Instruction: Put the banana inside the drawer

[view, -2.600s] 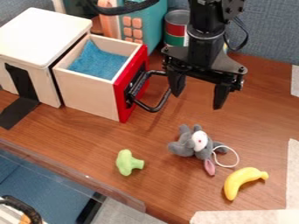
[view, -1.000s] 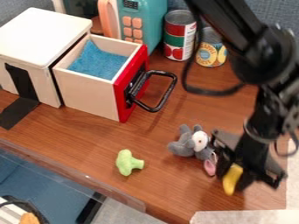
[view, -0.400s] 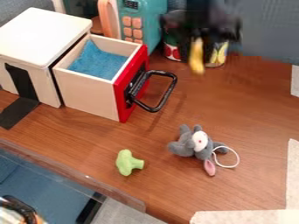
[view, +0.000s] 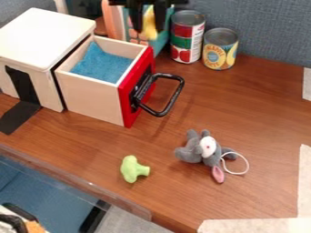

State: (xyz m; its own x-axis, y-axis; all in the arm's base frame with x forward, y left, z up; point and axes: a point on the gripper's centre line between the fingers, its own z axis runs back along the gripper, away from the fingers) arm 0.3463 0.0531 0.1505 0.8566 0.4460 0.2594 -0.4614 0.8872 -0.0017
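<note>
Drawer point(view: 91, 98): pale bare wood, smooth, matt. Its front point(view: 128, 111) painted red, faint sheen; handle point(view: 173, 102) black, glossy. Lining point(view: 100, 63) of blue cloth, rough nap. Cabinet point(view: 42, 27): smooth off-white top, low sheen. Black tape point(view: 21, 116) down its side, matt. Table point(view: 200, 109): brown wood grain, smooth, soft shine. Two cans, left point(view: 187, 19) and right point(view: 220, 34): bare ridged metal lids, printed paper-like labels, slight gloss. Toy microwave point(view: 164, 41): smooth teal plastic. Banana point(view: 149, 25): yellow, smooth, plastic-looking. Green toy point(view: 130, 169): smooth, mostly matt, plastic-looking. Mouse point(view: 193, 151): grey plush, soft nap; white cord point(view: 247, 164) attached. Wall point(view: 267, 27): woven blue-grey cloth, rough, matt.
</note>
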